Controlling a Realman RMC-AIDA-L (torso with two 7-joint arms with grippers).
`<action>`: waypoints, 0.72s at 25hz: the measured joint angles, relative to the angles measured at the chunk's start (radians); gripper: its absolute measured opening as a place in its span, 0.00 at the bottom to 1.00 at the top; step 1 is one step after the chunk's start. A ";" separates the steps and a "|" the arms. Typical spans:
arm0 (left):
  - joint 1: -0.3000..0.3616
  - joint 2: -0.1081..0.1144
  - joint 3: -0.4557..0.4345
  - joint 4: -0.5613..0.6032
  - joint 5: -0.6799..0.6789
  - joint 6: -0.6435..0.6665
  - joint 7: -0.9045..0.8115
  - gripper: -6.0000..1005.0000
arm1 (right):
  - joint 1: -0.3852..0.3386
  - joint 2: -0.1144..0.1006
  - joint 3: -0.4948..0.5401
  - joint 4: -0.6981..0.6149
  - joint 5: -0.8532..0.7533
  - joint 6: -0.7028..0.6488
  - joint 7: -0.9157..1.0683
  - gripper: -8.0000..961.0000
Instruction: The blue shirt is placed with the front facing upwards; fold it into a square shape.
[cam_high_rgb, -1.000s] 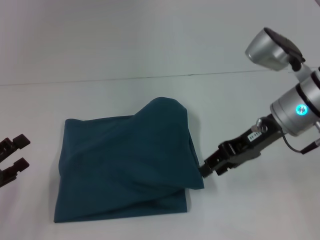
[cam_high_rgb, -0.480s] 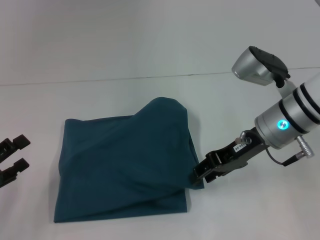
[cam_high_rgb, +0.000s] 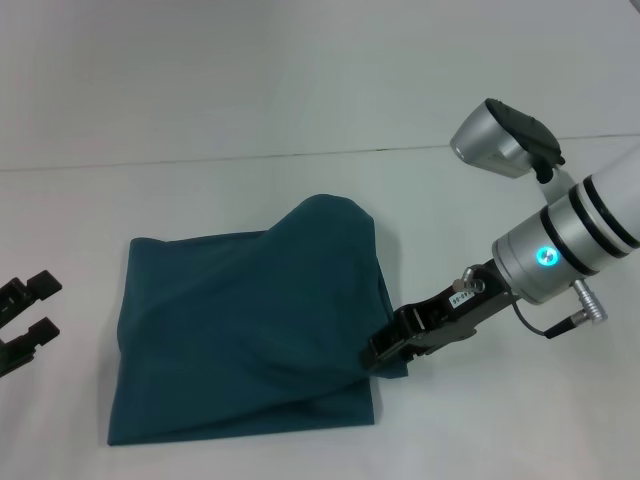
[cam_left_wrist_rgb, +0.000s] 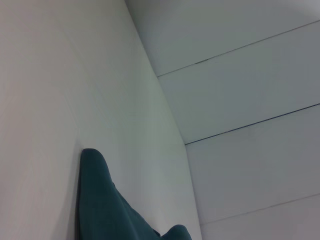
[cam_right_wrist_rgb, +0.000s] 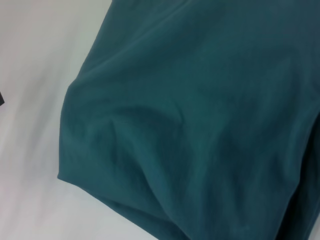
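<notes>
The blue shirt (cam_high_rgb: 250, 330) lay mid-table (cam_high_rgb: 300, 110), folded roughly square, right edge bunched. Right gripper (cam_high_rgb: 383, 352) touched that edge; finger state unclear. Left gripper (cam_high_rgb: 25, 318) idled, fingers spread. Tidying remained, probably.

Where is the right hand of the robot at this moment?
In the head view, the right hand is on the right side, touching the right edge of the folded teal-blue cotton shirt, low over the white table.
</notes>
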 joint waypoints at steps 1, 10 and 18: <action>0.000 0.000 0.000 0.000 0.000 0.000 0.000 0.93 | 0.001 0.001 -0.001 0.003 0.000 0.003 0.000 0.45; -0.002 0.000 0.000 0.000 0.001 -0.001 0.000 0.93 | -0.001 -0.002 0.002 -0.019 0.034 -0.002 0.000 0.41; -0.001 0.000 0.000 0.000 0.002 -0.001 0.000 0.93 | 0.005 -0.003 -0.005 -0.011 0.035 -0.007 0.000 0.17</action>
